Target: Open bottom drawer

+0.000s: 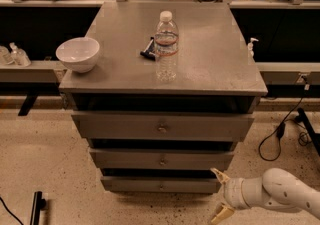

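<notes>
The grey cabinet has three drawers, all looking closed. The bottom drawer [161,185] is the lowest and narrowest front, with a small round metal knob [161,186] at its centre. My gripper [220,192] is at the lower right, close to the right end of that drawer, on a white arm reaching in from the right edge. Its two cream fingers stand spread apart, one fingertip [218,173] up by the drawer's right corner and the other low near the floor. Nothing is held between them.
On the cabinet top [210,69] stand a white bowl [78,54] at the left, a clear water bottle [166,45] in the middle and a small dark object [147,50] beside it. Black cables [280,134] lie on the speckled floor to the right.
</notes>
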Available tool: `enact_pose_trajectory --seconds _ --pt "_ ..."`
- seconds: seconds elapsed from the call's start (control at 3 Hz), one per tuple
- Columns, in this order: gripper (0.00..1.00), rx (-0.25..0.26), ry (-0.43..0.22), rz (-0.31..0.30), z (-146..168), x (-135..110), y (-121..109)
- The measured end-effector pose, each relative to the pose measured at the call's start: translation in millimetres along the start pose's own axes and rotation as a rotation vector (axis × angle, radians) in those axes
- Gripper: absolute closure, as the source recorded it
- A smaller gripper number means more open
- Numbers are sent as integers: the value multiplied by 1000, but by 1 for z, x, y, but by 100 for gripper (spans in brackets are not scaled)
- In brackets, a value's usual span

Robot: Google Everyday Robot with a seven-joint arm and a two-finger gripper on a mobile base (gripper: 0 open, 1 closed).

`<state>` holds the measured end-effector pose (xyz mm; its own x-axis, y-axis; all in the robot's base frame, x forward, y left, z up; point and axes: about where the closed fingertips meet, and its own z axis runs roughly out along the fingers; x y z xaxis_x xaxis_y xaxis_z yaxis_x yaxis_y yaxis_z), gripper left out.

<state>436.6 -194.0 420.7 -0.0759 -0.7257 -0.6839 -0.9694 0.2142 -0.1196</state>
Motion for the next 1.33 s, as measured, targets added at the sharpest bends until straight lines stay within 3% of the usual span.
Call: enact_pose_trajectory --seconds 0.33,0.67,1.33 --pt "0 -17 2 -14 10 2 0" --pt "0 -16 13 -66 37 17 -4" --pt "0 -15 28 -88 84 66 3"
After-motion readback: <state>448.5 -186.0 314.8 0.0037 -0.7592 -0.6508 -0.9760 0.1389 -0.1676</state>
